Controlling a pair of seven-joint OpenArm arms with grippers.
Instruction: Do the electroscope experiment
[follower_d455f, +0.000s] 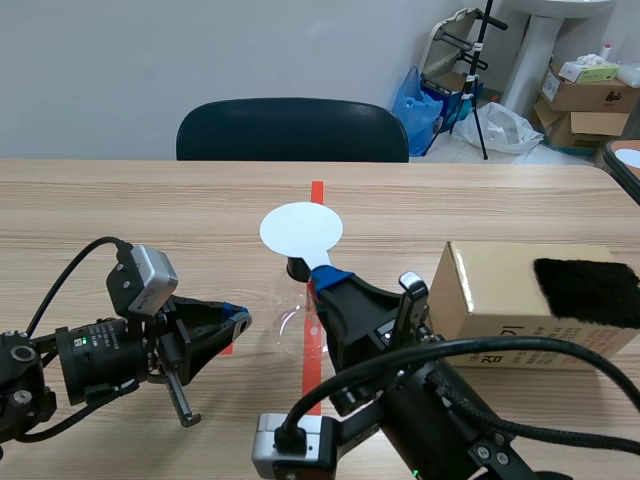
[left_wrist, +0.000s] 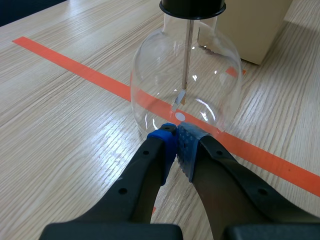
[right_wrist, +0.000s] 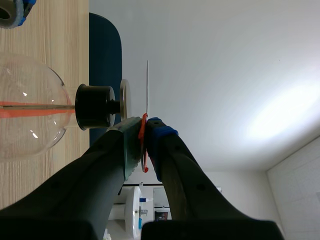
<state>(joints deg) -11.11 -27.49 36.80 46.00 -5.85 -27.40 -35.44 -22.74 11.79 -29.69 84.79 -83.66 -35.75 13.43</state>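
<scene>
The electroscope is a clear glass flask (follower_d455f: 293, 322) (left_wrist: 185, 85) with a black stopper (follower_d455f: 298, 268) (right_wrist: 95, 106) and a metal rod inside, standing on the orange tape line. My right gripper (follower_d455f: 328, 278) (right_wrist: 143, 131) is shut on the orange-red grip of a thin white disc (follower_d455f: 300, 228) (right_wrist: 147, 87). It holds the disc flat, just above the electroscope's metal top plate (right_wrist: 123, 99). My left gripper (follower_d455f: 238, 320) (left_wrist: 176, 134) is shut on nothing, with its tips just short of the flask's lower wall.
A cardboard box (follower_d455f: 500, 295) lies to the right of the flask, with a black fur cloth (follower_d455f: 588, 290) on it. A dark chair (follower_d455f: 292, 130) stands behind the table's far edge. Boxes and bags are on the floor at the back right.
</scene>
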